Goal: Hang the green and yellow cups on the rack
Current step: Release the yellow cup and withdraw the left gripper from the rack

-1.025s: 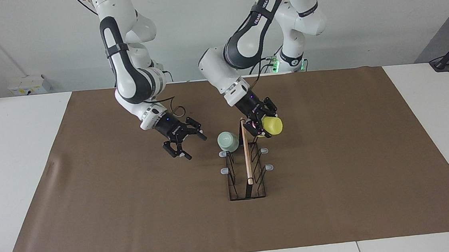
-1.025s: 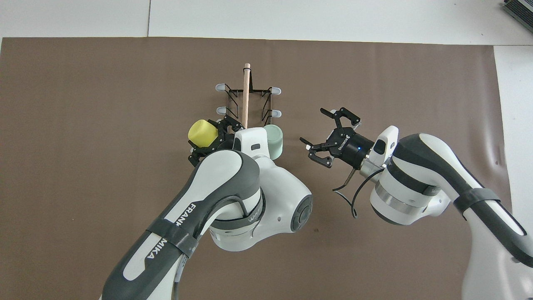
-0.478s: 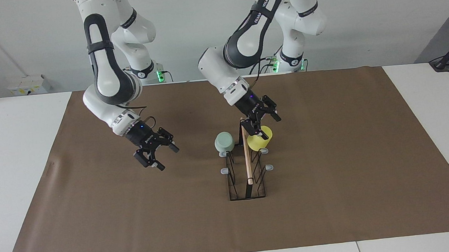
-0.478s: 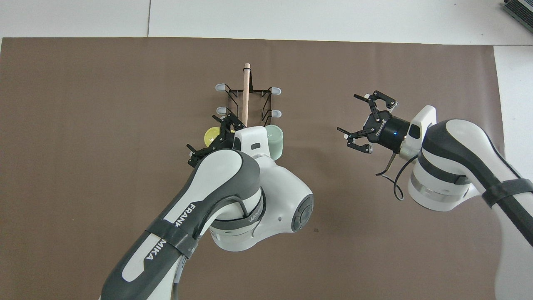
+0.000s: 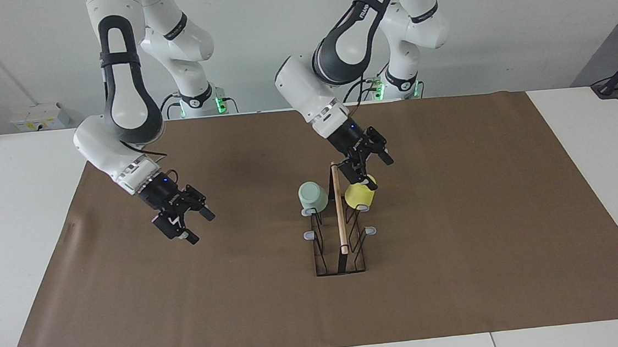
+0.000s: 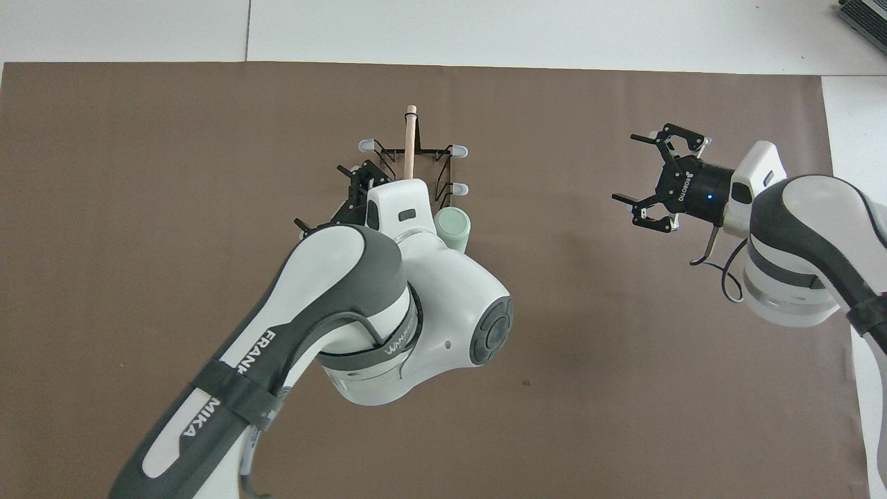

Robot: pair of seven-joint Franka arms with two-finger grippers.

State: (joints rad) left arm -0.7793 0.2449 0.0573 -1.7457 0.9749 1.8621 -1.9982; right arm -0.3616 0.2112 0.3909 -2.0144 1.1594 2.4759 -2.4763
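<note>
On rack (image 5: 339,232): yellow cup (image 5: 358,194) just below left gripper (image 5: 370,170), jaws apart; right gripper (image 5: 184,221) jaws apart too.

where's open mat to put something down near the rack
Bare brown mat flanks the rack at both arms' ends. It is crowded at the rack's robot end: green cup, yellow cup and left gripper. The right gripper hangs, jaws open, over the mat.

Rack (image 5: 339,232) mid-desk, green cup (image 5: 312,195) and yellow cup (image 5: 359,193) on prongs nearest robots. Left claw (image 5: 370,163) open just above yellow cup, crowding that end. Right claw (image 5: 183,216) open over bare mat (image 5: 131,298), well apart. Rack's remaining prongs unobstructed.
</note>
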